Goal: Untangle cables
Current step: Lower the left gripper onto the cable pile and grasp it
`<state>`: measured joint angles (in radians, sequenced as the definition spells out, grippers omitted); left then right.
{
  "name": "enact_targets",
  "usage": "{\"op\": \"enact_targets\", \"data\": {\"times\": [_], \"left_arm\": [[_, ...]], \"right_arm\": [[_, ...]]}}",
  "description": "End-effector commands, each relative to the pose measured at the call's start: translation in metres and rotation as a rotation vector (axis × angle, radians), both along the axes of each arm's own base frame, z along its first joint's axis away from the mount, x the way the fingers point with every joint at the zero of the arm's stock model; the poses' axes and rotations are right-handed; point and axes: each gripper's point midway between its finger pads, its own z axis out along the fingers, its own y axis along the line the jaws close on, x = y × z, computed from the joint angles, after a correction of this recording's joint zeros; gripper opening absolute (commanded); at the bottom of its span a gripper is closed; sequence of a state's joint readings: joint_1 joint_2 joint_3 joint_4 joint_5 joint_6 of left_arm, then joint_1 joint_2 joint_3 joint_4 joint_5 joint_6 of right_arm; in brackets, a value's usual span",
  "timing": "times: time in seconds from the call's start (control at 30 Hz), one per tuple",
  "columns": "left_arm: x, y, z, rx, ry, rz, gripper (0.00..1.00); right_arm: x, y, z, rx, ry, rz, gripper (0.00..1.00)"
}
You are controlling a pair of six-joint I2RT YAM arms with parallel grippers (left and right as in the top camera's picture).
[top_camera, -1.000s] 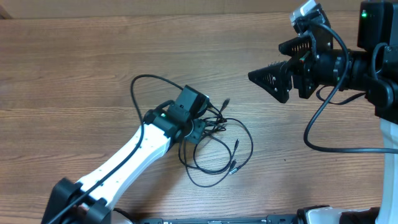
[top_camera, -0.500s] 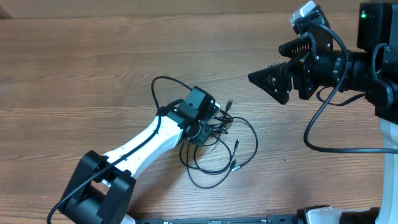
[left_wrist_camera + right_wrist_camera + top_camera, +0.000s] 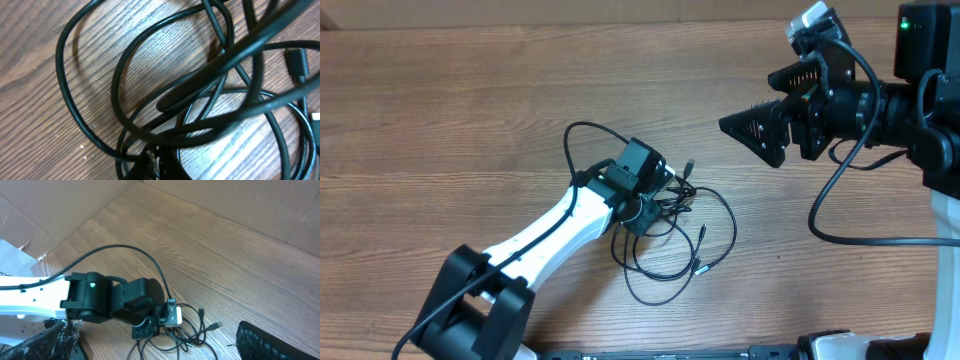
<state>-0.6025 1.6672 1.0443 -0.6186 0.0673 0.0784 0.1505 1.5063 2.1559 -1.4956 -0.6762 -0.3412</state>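
Observation:
The cables (image 3: pixel 705 235) lie as a tangle of thin black loops with small plug ends on the wooden table (image 3: pixel 440 120), just right of its middle. My left gripper (image 3: pixel 648 208) sits low on the tangle's left side. In the left wrist view its fingertips (image 3: pixel 156 162) are pressed together, shut on a strand, with more cables (image 3: pixel 210 75) looping just beyond them. The right gripper (image 3: pixel 758 125) hovers open, well above and to the right of the tangle, nothing between its fingers (image 3: pixel 260 340). From there the cables (image 3: pixel 200 325) show beside the left gripper (image 3: pixel 147 329).
The left arm's own thicker black wire (image 3: pixel 582 130) arcs over the table behind its wrist. A cardboard wall (image 3: pixel 240 200) stands along the table's far edge. The right arm's base and wires (image 3: pixel 920 150) fill the right side.
The left arm has slid right into the tangle and its jaws have closed there. The cable loops have shifted slightly right. The right arm has stayed still.

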Motion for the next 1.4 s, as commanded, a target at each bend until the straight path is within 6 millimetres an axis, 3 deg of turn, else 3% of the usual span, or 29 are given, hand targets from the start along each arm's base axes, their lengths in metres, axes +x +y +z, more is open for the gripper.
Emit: {"op": "enact_targets", "data": {"times": [0.0,0.07,0.1,0.17,0.23,0.3,0.33,0.43,0.57,0.87,0.9,1.07,1.1,1.37], "left_arm": [[0.018,-0.017,0.061,-0.091,-0.148,-0.046,0.04],[0.024,-0.021,0.089,-0.133,-0.214,-0.048,0.05],[0.025,-0.022,0.099,-0.147,-0.238,-0.047,0.13],[0.026,-0.022,0.114,-0.165,-0.277,-0.058,0.48],[0.026,-0.022,0.117,-0.154,-0.300,-0.098,0.64],[0.025,-0.021,0.114,-0.135,-0.299,-0.127,0.89],[0.024,-0.021,0.112,-0.131,-0.294,-0.129,0.91],[0.024,-0.023,0.099,-0.120,-0.260,-0.134,0.89],[0.024,-0.025,0.077,-0.094,-0.206,-0.138,0.71],[0.012,-0.038,0.031,-0.110,-0.045,-0.179,0.69],[0.011,-0.040,0.029,-0.116,-0.037,-0.185,0.64],[0.011,-0.047,0.022,-0.125,-0.032,-0.199,0.09],[0.012,-0.049,0.021,-0.127,-0.032,-0.200,0.04],[0.020,-0.053,0.023,-0.132,-0.069,-0.186,0.04]], "right_arm": [[0.003,0.000,-0.002,0.002,0.012,-0.001,1.00],[0.004,0.000,-0.007,-0.001,0.036,-0.001,1.00],[0.005,0.000,-0.009,-0.003,0.046,-0.001,1.00],[0.006,0.000,-0.013,-0.005,0.061,0.000,1.00],[0.007,0.001,-0.015,-0.005,0.071,0.001,1.00],[0.008,0.001,-0.015,-0.005,0.071,0.002,1.00],[0.007,0.001,-0.015,-0.003,0.071,0.003,1.00],[0.007,0.001,-0.015,-0.004,0.071,0.003,1.00],[0.007,0.001,-0.015,-0.004,0.072,0.003,1.00],[0.008,0.001,-0.015,-0.004,0.070,0.002,1.00],[0.008,0.001,-0.015,-0.004,0.070,0.002,1.00],[0.008,0.001,-0.015,-0.004,0.070,0.002,1.00],[0.008,0.001,-0.015,-0.004,0.070,0.002,1.00],[0.007,0.001,-0.015,-0.005,0.075,0.002,1.00]]}}
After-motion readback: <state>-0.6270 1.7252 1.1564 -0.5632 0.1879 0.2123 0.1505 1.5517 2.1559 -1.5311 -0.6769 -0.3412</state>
